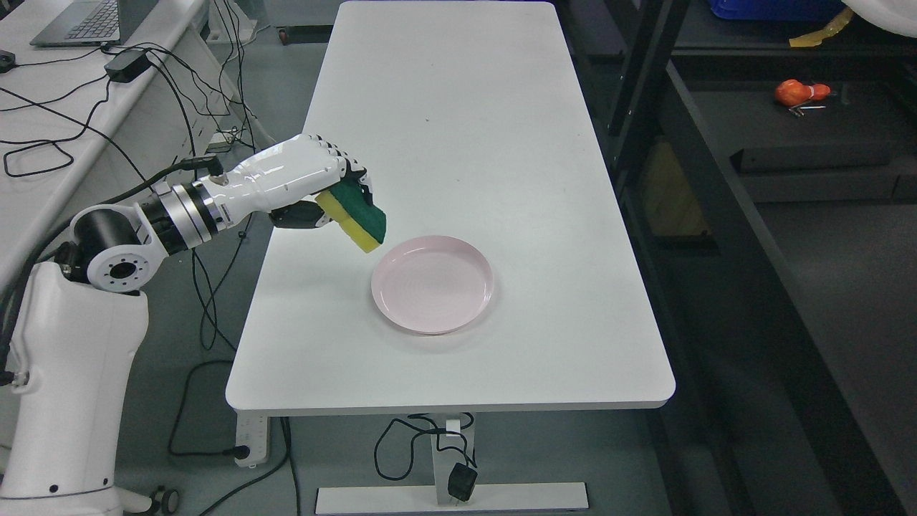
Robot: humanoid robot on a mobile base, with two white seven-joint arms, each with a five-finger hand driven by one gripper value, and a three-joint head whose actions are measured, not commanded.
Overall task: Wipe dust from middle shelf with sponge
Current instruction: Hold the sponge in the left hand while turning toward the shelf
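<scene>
A long white table [458, 143] with rounded corners stands on a grey floor, running away from the camera, with a dark metal shelf unit [723, 165] along its right side and a white desk [71, 107] to its left. Nearest, under the table's front edge, a black power adapter [462, 481] and loose cable [408, 444] hang by the table's foot, and a white power strip [252, 437] lies on the floor at the lower left. On the near half of the tabletop sits a shallow pink plate [432, 284], empty. Just beyond its left rim, the left hand [315, 188] reaches in over the table's left edge, fingers curled tight around a yellow sponge [356, 213] with a green scouring face; the sponge is tilted, its lower corner hanging well above the table beside the plate, not touching it as far as can be seen. The sponge is well apart from the shelf unit. Farther back on the desk are tangled black cables [179, 93], a power brick [127, 64] and a laptop [82, 21]. On a far shelf lies an orange object [799, 92].
</scene>
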